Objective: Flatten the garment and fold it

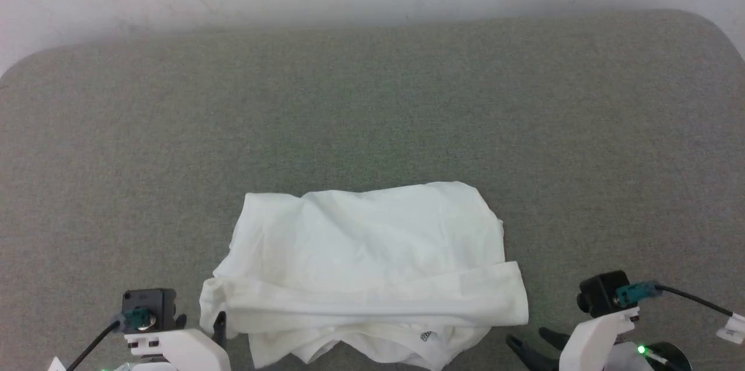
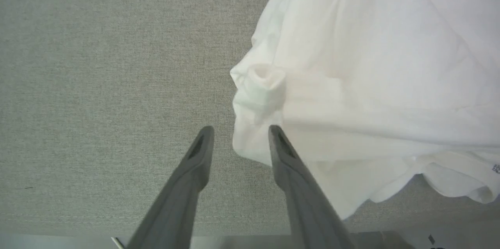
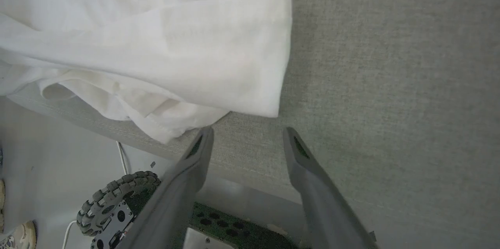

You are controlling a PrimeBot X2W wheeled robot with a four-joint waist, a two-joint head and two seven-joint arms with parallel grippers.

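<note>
Grey cloth-covered table spreads wide beyond both claws, and its near edge runs right beneath them. Between the claws lies the shirt, a white bundle several layers deep. A broad panel lies farthest ahead, a flat band is folded across it nearer the robot, and loose wavy hems poke out under the band and stop just short of the table edge.

The left claw is open with nothing between its fingers. The shirt sits just to its right. Its right fingertip overlaps the bundle's corner, but I cannot tell whether it touches the cloth or hangs just above it. The right claw is also open and empty, over bare table at the edge. The band's square corner lies just ahead and to its left, and a hem tip lies beside its left finger.

The fold looks roughly made but untidy, so the step in hand is probably a fresh grasp at the two near corners. Each claw should take every layer at its corner, band and hems together, because fabric this thin will likely slide if only the top sheet is pinched. Lifting both sides level and at one pace should stop the band skewing.

A small rolled cuff bulges just ahead of the left claw and wants tucking in. The tiny logo sits on the protruding hem.
</note>
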